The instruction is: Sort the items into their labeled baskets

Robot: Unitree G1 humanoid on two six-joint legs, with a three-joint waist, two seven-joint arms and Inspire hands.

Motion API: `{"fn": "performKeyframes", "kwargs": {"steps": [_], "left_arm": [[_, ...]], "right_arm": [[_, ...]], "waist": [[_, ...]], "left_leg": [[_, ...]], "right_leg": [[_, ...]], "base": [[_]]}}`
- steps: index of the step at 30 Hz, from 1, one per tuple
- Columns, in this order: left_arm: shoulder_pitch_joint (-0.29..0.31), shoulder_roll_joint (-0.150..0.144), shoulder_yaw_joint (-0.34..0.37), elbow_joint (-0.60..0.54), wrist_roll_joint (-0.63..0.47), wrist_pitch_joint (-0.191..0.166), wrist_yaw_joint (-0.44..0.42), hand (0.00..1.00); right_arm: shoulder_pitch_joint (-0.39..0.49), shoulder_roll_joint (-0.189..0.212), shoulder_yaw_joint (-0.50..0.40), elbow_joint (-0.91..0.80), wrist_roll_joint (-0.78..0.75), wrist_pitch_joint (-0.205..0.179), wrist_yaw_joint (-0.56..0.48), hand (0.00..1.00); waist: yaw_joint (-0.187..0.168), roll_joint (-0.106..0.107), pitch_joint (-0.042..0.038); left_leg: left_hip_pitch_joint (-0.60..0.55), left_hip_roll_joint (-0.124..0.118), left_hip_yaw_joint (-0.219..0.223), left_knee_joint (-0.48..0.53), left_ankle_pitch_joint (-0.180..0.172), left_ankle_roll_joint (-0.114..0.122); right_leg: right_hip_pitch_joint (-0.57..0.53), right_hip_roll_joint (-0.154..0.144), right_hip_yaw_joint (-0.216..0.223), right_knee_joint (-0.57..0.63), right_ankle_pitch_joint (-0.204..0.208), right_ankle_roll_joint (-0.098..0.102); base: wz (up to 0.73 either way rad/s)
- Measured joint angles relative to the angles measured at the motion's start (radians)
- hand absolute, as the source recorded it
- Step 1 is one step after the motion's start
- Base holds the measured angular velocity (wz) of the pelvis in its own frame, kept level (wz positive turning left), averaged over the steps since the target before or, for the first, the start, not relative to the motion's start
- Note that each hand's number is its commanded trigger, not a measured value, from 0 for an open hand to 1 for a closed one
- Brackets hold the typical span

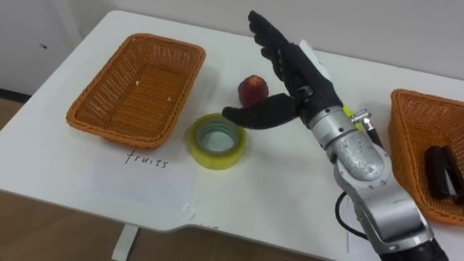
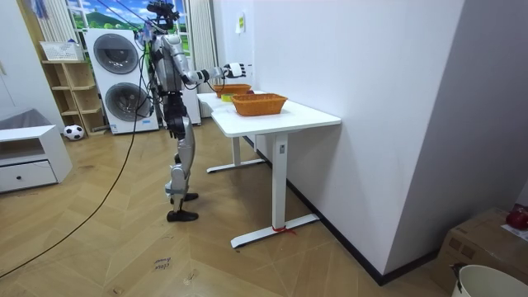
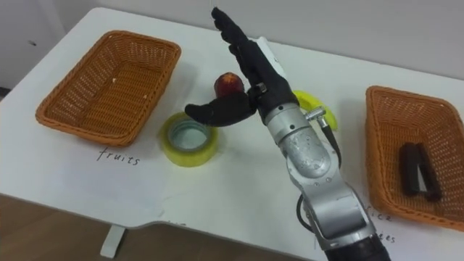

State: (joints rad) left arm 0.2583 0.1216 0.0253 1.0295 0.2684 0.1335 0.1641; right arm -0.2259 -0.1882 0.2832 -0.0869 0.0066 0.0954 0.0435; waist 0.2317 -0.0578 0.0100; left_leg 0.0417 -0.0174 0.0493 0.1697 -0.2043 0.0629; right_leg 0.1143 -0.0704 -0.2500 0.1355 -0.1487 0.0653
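Wicker, orange-brown and empty, the left basket [image 1: 109,98] sits just left of the yellow tape roll [image 1: 217,159], which lies flat near the front of the white table [image 1: 87,181]. Just behind the roll and to its right rests a red peach [image 1: 253,90], apart from it and outside either basket. The right hand [image 1: 301,76] hangs over the tabletop to the right of the roll. Its fingers are straight and point away from the robot, its thumb is stretched out sideways above the gap between roll and peach, and it holds nothing. Further right of the roll, partly hidden by the forearm, lies a yellow object [image 3: 303,97]. Well to the right stands a second wicker basket [image 1: 406,138] with dark oblong items [image 3: 417,170] inside. In the room view, the robot stands upright at the table's long side, one arm reaching over it.
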Motion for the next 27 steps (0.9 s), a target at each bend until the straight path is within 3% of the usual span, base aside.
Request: {"fn": "performKeyframes", "kwargs": {"steps": [4,17,21,27], "left_arm": [[0.000,0.000,-0.007,-0.015,0.000,0.000,0.001,0.00],[-0.003,-0.016,-0.009,-0.031,0.009,-0.001,-0.023,0.00],[-0.004,-0.015,-0.009,-0.038,0.009,-0.001,-0.029,0.00],[-0.003,-0.014,-0.008,-0.048,0.009,0.000,-0.053,0.00]], "right_arm": [[0.000,0.012,0.020,0.007,-0.042,0.000,0.001,0.00],[0.000,0.017,0.020,0.024,-0.135,0.000,-0.001,0.00],[0.000,0.017,0.021,0.032,-0.154,0.001,0.003,0.00],[0.000,0.026,0.020,0.037,-0.170,0.002,0.002,0.00]], "waist": [[-0.002,0.001,-0.0034],[0.000,-0.008,-0.0017],[0.001,-0.017,0.0050],[0.004,-0.017,0.0055]], "left_leg": [[-0.014,-0.001,-0.004,0.004,0.000,0.000],[-0.027,-0.005,-0.024,0.014,0.001,0.000],[-0.034,-0.005,-0.026,0.020,0.000,0.000],[-0.039,-0.006,-0.026,0.020,0.000,0.000]], "right_leg": [[-0.014,0.000,-0.002,0.000,0.000,0.000],[-0.016,-0.002,0.001,-0.001,0.000,0.000],[-0.019,-0.002,0.001,-0.001,0.000,0.000],[-0.027,-0.002,-0.002,0.000,0.000,0.000]], "base": [[0.01],[0.04],[0.00],[0.00]]}}
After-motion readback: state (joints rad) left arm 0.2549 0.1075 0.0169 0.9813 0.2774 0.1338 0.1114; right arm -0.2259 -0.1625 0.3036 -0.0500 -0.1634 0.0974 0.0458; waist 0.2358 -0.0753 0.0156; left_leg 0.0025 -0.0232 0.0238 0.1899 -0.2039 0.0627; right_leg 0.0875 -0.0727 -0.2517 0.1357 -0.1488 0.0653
